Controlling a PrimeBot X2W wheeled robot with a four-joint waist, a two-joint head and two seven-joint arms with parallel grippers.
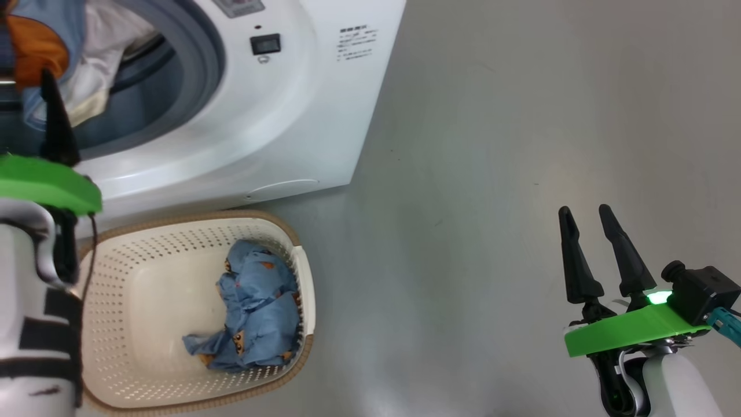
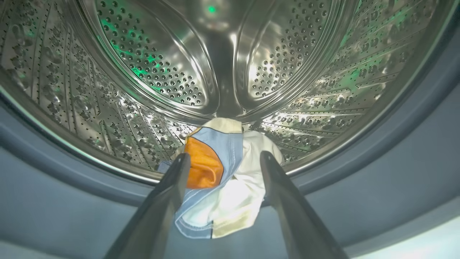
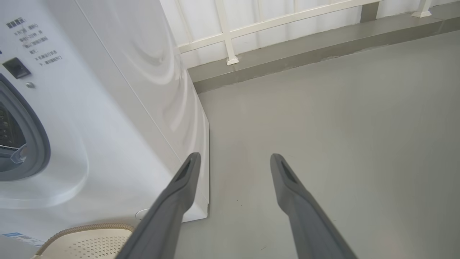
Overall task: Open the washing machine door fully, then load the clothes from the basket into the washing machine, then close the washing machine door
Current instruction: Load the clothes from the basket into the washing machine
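The washing machine stands with its round opening uncovered; its door is out of view. One piece of the clothes, light blue, orange and cream, hangs over the grey-blue rubber ring at the mouth of the steel drum. My left gripper is open, its fingers to either side of this garment without clamping it. Another blue bear-print garment lies in the basket on the floor below the machine. My right gripper hovers open and empty over bare floor to the right.
The grey floor stretches to the right of the machine. In the right wrist view a white railing on a low kerb runs behind the machine, and the basket's rim shows at the bottom left.
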